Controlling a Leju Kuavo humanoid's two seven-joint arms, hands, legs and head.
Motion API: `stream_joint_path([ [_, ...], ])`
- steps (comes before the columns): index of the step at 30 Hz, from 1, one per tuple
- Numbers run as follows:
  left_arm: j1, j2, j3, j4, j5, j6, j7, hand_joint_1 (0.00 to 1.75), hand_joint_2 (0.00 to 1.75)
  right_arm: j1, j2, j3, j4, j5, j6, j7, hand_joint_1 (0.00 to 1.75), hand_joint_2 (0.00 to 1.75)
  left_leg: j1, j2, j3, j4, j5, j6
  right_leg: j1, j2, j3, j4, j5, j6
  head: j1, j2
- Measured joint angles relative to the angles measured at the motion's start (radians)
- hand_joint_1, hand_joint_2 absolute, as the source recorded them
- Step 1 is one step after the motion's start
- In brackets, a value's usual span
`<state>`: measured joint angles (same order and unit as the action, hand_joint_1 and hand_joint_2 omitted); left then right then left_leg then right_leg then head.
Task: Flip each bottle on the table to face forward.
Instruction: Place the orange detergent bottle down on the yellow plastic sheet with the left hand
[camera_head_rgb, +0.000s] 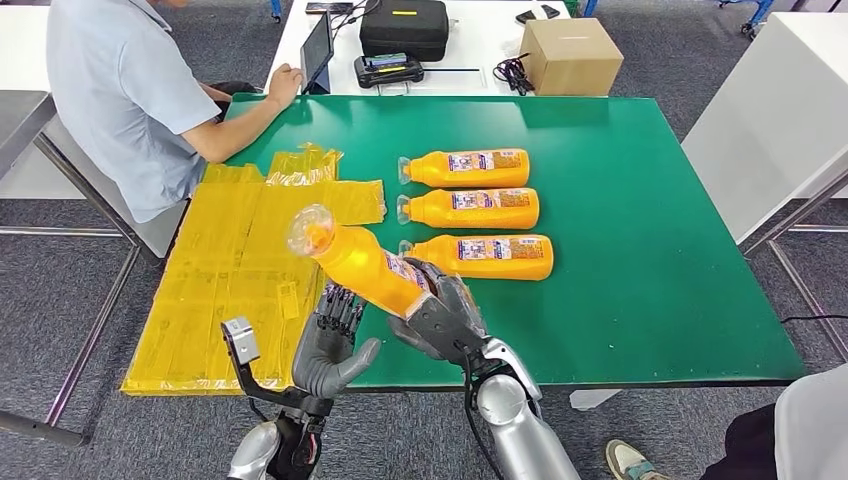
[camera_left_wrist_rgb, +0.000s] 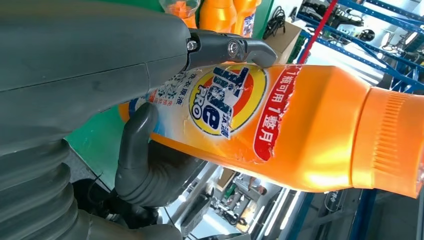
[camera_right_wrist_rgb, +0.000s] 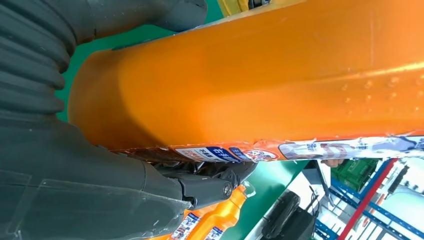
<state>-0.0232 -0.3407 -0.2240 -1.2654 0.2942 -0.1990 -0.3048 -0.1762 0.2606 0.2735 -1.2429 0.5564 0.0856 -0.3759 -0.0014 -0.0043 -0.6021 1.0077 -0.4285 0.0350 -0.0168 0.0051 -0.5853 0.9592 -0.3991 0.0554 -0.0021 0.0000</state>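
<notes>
My right hand (camera_head_rgb: 440, 320) grips an orange detergent bottle (camera_head_rgb: 360, 265) by its base and holds it tilted above the green table's (camera_head_rgb: 650, 250) front edge, its clear cap up and to the left. My left hand (camera_head_rgb: 335, 345) is just under it, fingers stretched up against its underside and thumb spread away. In the left wrist view the bottle's (camera_left_wrist_rgb: 300, 125) front label lies between the left hand's (camera_left_wrist_rgb: 75, 75) thumb and finger. The right wrist view has the bottle's (camera_right_wrist_rgb: 250, 75) plain orange side against the right hand (camera_right_wrist_rgb: 75, 190). Three more orange bottles (camera_head_rgb: 475, 208) lie in a row mid-table, caps left.
Flat yellow bags (camera_head_rgb: 230, 270) cover the table's left part. A person in a grey shirt (camera_head_rgb: 120, 90) sits at the far left corner, arm on the table. Behind stand a cardboard box (camera_head_rgb: 570, 55), a black case (camera_head_rgb: 403, 28) and a tablet (camera_head_rgb: 317, 50). A white table (camera_head_rgb: 790, 130) is right.
</notes>
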Motion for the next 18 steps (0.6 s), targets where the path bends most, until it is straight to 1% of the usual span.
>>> stream_joint_path([
  [6, -0.016, 0.0, 0.002, 0.017, -0.05, 0.086, -0.014, 0.0, 1.75, 0.001, 0.015, 0.024, 0.0, 0.055, -0.019, 0.011, 1.75, 1.75, 0.0, 0.0, 0.0, 0.0, 0.0, 0.0, 0.0, 0.0, 0.0, 0.0, 0.0, 0.0, 0.0, 0.0],
  [11, -0.033, 0.0, 0.009, 0.037, -0.081, 0.127, -0.053, 0.0, 1.75, 0.003, 0.03, 0.065, 0.006, 0.089, -0.035, 0.016, 1.75, 1.75, 0.0, 0.0, 0.0, 0.0, 0.0, 0.0, 0.0, 0.0, -0.001, 0.001, 0.0, 0.0, 0.0, 0.0],
  [14, -0.035, 0.0, 0.012, 0.035, -0.102, 0.155, -0.059, 0.0, 1.75, 0.01, 0.032, 0.079, 0.013, 0.103, -0.049, 0.018, 1.75, 1.75, 0.0, 0.0, 0.0, 0.0, 0.0, -0.001, 0.0, 0.0, -0.001, 0.001, 0.0, 0.0, 0.0, 0.0],
  [16, -0.035, 0.0, 0.017, 0.03, -0.095, 0.163, -0.059, 0.0, 1.75, 0.017, 0.034, 0.085, 0.018, 0.105, -0.05, 0.016, 1.75, 1.75, 0.0, 0.0, -0.001, 0.0, 0.0, 0.0, 0.0, 0.0, -0.001, 0.001, 0.0, 0.0, 0.0, 0.0],
  [18, -0.034, 0.0, 0.023, 0.024, -0.066, 0.151, -0.059, 0.0, 1.75, 0.023, 0.035, 0.088, 0.024, 0.097, -0.049, 0.011, 1.75, 1.75, 0.0, 0.0, -0.001, 0.0, 0.0, 0.0, 0.0, 0.0, -0.001, 0.001, 0.0, 0.0, 0.0, 0.0],
])
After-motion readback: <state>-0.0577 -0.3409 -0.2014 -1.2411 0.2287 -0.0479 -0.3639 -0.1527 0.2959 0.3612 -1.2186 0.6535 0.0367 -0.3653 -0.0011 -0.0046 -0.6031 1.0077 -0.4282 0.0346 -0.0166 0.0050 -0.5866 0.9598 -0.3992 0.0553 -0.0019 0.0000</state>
